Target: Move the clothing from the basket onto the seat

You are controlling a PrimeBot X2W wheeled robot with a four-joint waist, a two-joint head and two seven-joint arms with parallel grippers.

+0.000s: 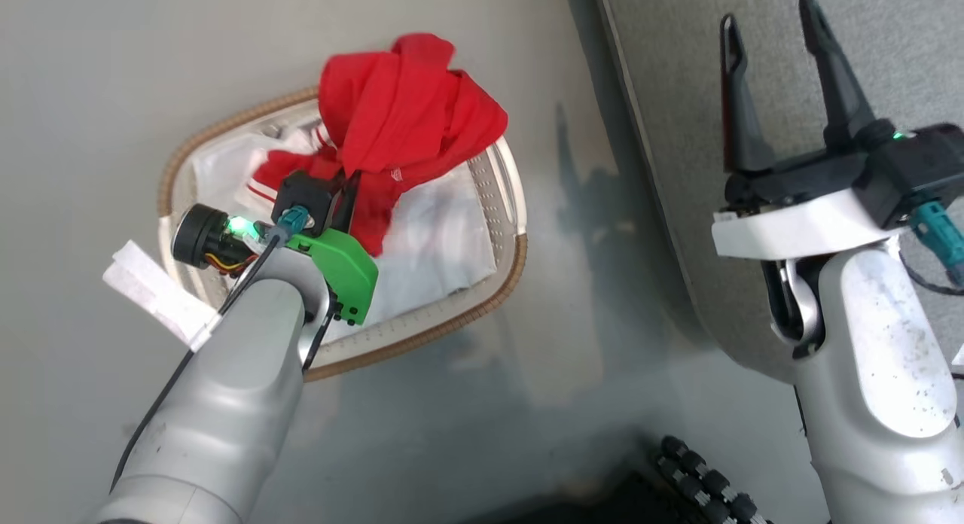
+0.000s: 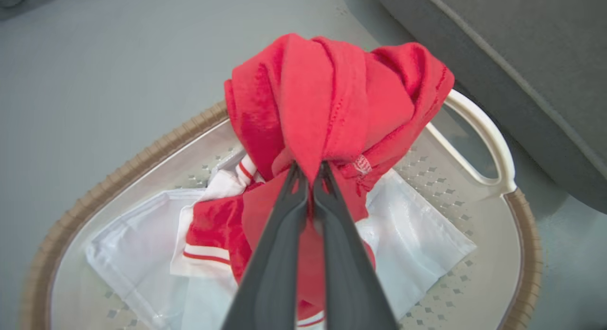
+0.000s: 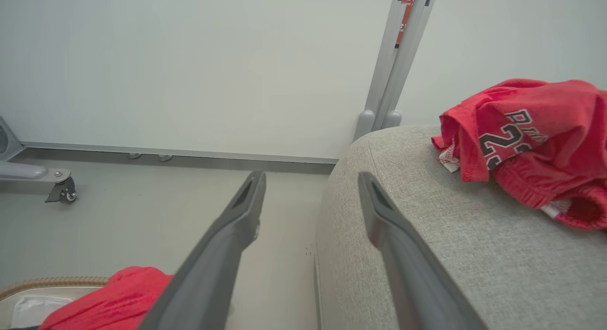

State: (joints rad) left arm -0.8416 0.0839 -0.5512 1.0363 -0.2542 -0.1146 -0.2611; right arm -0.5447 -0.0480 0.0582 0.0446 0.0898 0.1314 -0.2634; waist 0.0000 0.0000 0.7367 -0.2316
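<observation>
- The clothing [image 2: 332, 97] looks soft, thin and light. I think it will flop and hang down when it goes up, and it cannot break.
- The best place to grab it is a thick, bunched-up fold, so the smooth cloth does not slip out.
- The left gripper [image 2: 309, 171] is pinched tight on a fold like that, in the middle of the left wrist view.
- Some of the red cloth hangs lower, inside the basket [image 2: 142, 154]. It may drag on the rim, so I think it needs a high lift.
- The clothing is bright red, with white stripes along one edge and a small white tag. In the head view it sits bunched up over the basket, at the upper middle.
- A flat white sheet [image 2: 417, 244] lies under it.
- The right gripper [image 3: 311, 176] is wide open and holds nothing.
- The seat [image 3: 427, 225] is grey and fills the lower right of the right wrist view. A second red piece [image 3: 521, 131], with letters on it, lies on the seat at the upper right.
</observation>
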